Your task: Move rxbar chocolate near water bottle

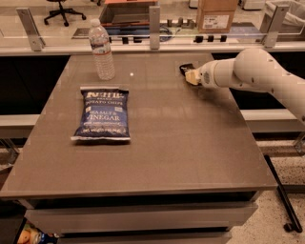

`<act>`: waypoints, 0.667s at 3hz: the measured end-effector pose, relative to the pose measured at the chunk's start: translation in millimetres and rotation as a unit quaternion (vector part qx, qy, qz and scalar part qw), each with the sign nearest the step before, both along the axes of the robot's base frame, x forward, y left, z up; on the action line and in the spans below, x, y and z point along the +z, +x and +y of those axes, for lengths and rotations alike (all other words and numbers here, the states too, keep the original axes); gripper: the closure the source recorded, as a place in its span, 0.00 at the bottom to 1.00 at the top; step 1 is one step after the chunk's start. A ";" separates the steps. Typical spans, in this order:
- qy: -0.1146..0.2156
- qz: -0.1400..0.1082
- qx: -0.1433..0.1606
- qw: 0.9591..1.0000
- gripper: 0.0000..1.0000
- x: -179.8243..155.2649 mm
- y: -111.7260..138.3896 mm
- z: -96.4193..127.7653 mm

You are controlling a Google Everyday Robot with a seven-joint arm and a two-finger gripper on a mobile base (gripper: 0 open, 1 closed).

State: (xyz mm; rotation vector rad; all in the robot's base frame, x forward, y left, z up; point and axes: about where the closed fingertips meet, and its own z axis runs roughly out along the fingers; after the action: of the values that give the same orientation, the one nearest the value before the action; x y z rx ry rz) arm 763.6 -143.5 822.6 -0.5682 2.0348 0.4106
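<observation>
The rxbar chocolate (186,68) is a small black wrapper on the table's far right part, only partly visible. My gripper (191,76) reaches in from the right on the white arm and sits right at the bar, covering its near end. Whether it holds the bar is not visible. The water bottle (102,50) stands upright at the far left of the table, clear with a white cap and a white-and-red label. It is well apart from the bar, to its left.
A large blue chip bag (103,114) lies flat on the brown table (157,157), left of centre. A low glass rail with metal posts (154,21) runs along the table's far edge. A cardboard box (217,14) stands behind it.
</observation>
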 end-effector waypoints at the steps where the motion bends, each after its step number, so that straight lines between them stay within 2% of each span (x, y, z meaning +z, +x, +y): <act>1: 0.000 0.000 0.000 1.000 1.00 0.0 0.0 0.0; 2: 0.000 0.000 0.000 1.000 1.00 0.1 0.0 0.0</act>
State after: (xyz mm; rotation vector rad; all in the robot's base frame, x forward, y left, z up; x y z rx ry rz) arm 763.7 -143.5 822.7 -0.5681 2.0347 0.4105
